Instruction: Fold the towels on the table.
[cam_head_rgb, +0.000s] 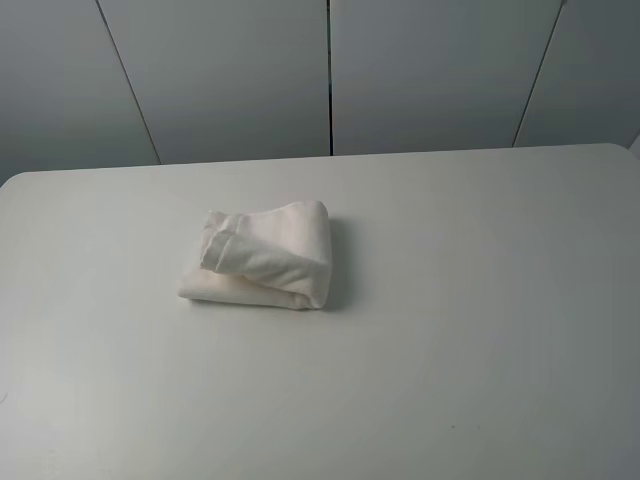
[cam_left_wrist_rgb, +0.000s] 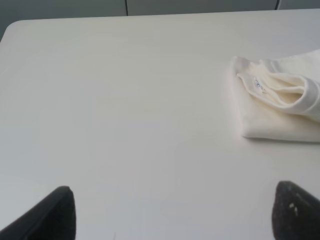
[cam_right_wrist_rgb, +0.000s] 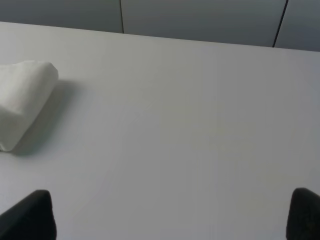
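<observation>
A white terry towel (cam_head_rgb: 265, 255) lies folded in several layers on the table (cam_head_rgb: 460, 360), a little left of the middle, its top layer bulging loosely. In the left wrist view the towel (cam_left_wrist_rgb: 280, 110) shows a small dark-printed label (cam_left_wrist_rgb: 258, 85) on a folded edge. In the right wrist view only its rounded end (cam_right_wrist_rgb: 22, 100) shows. My left gripper (cam_left_wrist_rgb: 175, 220) is open and empty, well back from the towel. My right gripper (cam_right_wrist_rgb: 167, 220) is open and empty, also apart from the towel. Neither gripper shows in the exterior view.
Grey wall panels (cam_head_rgb: 330, 70) stand behind the table's far edge. The table's rounded far-left corner (cam_left_wrist_rgb: 12, 27) shows in the left wrist view. Bare tabletop surrounds the towel on all sides.
</observation>
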